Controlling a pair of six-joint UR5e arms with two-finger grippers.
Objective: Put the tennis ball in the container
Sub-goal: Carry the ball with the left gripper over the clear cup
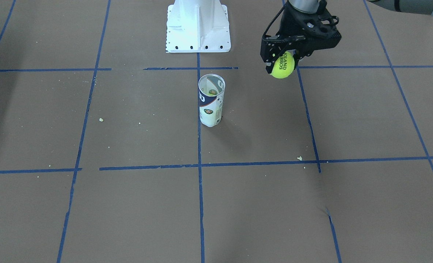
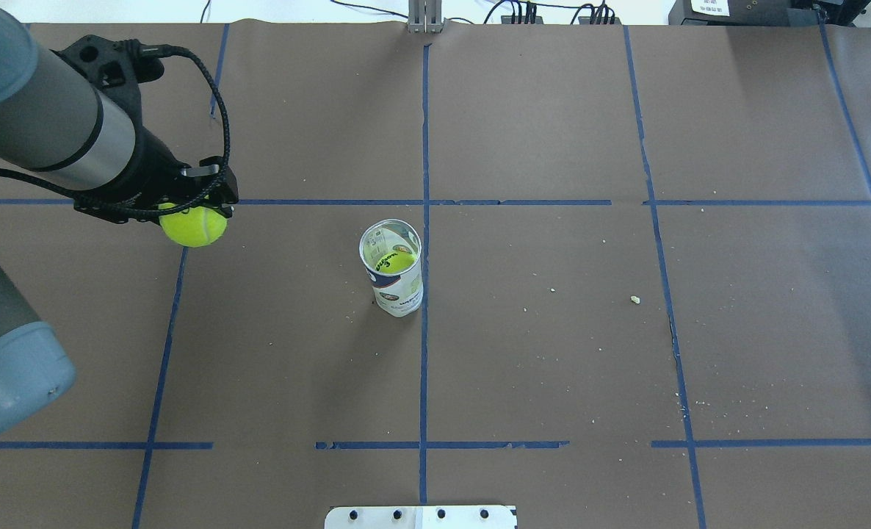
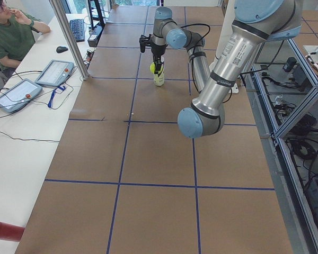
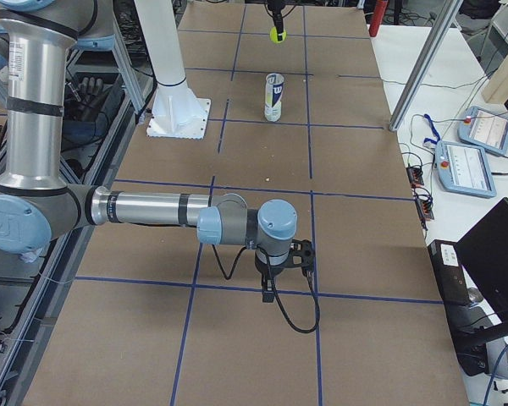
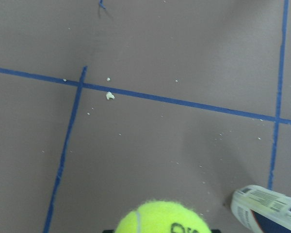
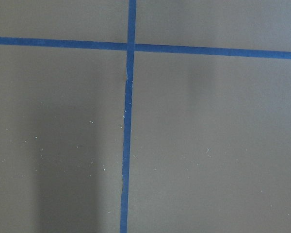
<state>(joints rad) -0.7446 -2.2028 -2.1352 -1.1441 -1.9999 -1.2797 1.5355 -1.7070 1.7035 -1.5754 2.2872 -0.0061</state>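
2 arms are sharing the brown table (image 2: 553, 353), which is filling most of every view. The left arm (image 2: 53, 132) is reaching in over the left part of it. The right arm (image 4: 152, 209) is hanging low over the right end, well apart from the work, and I cannot tell whether the right gripper (image 4: 269, 292) is open or closed.

The container (image 2: 395, 275) is standing upright near the table's middle, uncapped, with 1 ball (image 2: 397, 261) lying inside. The left gripper (image 2: 193, 213) is clamping the tennis ball (image 2: 194, 226), opened only as wide as the ball, and holding it clear of the table, well left of the container.

I judge the carrying step is under way. The next move is calling for travel rightward until the ball is hanging squarely above the container, then lowering and release.
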